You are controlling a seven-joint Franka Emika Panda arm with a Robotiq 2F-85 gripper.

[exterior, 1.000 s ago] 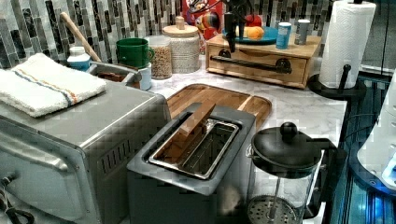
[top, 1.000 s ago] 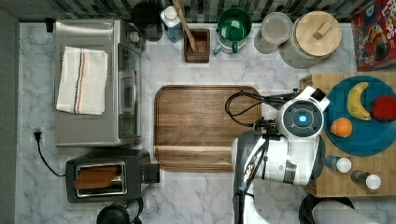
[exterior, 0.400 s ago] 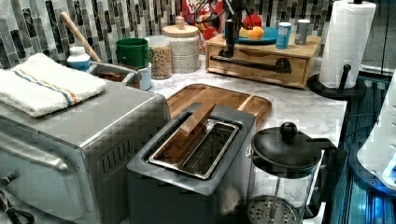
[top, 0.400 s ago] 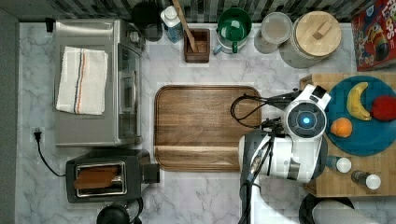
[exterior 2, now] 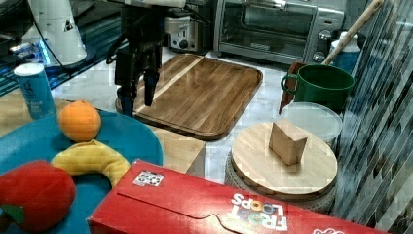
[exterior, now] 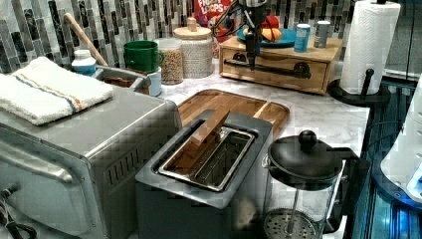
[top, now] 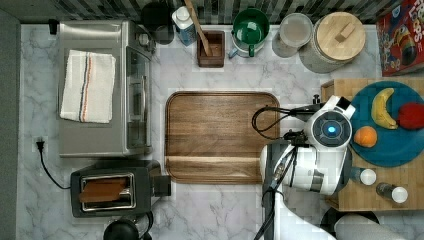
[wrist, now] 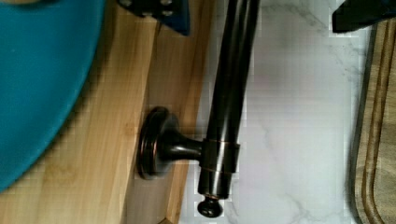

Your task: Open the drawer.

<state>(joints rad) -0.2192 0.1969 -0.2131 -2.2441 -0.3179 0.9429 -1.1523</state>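
- We see our hand (exterior: 250, 50) hanging fingers-down at the front of the light bamboo-coloured wooden drawer (exterior: 278, 67), which sits closed in its box on the marble counter (top: 220, 210), just beside the dark brown rounded wooden tray (top: 220, 135).
- In the wrist view the long black bar handle (wrist: 229, 93) runs between our two fingertips (wrist: 156, 11), one on the drawer-face side and one on the counter side. The fingers stand apart and do not yet pinch the bar.
- The bar's long axis runs along the drawer front, crosswise to the gap between the fingers, with one black mount (wrist: 159, 144) close by, near the bar's end.
- We judge the pull must go away from the box, toward the wooden tray, once the fingers close.
- Readable writing: the red cereal box (exterior 2: 224, 209) behind the drawer box reads "FROOT LOOPS", upside down in the right view.
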